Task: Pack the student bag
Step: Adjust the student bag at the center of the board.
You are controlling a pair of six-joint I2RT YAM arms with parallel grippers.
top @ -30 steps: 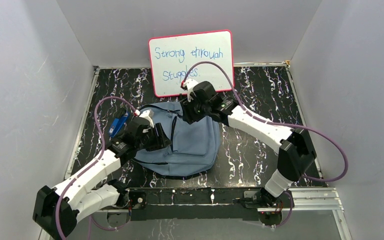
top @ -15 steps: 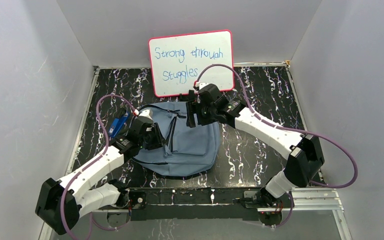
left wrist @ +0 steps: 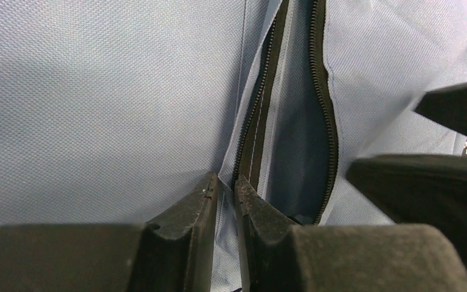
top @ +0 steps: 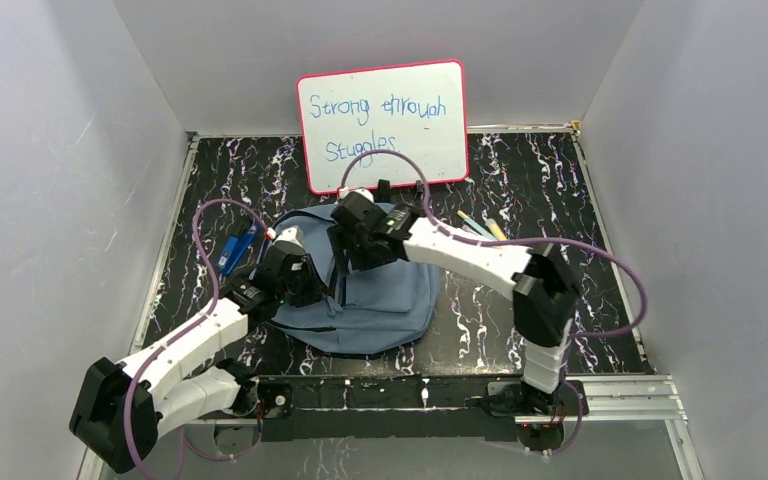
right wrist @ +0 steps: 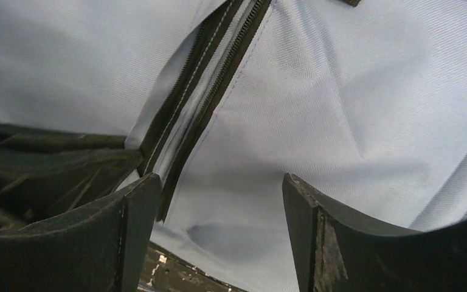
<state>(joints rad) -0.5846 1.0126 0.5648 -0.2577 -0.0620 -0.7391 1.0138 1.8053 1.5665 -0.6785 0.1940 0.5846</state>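
The student bag (top: 392,298) lies flat mid-table, grey-blue, its dark zipper (left wrist: 325,91) parted into a narrow opening. My left gripper (left wrist: 225,184) is shut on a fold of the bag's fabric at the left zipper edge; in the top view it (top: 308,283) sits on the bag's left part. My right gripper (right wrist: 217,182) hovers open just above the bag cloth (right wrist: 340,97), right beside the zipper (right wrist: 200,97), nothing between its fingers. From above it (top: 353,250) is close to the left gripper. Its dark fingers (left wrist: 419,176) show at the right of the left wrist view.
A pink-framed whiteboard (top: 384,125) leans on the back wall behind the bag. Pencils (top: 477,224) lie on the marbled table right of the bag's top. A blue object (top: 237,248) lies left of the bag. White walls close in left, right and back.
My left gripper closed onto the fabric by the zipper. My right gripper opened and moved lower and toward the front from the bag's upper edge to over the zipper, uncovering the pencils.
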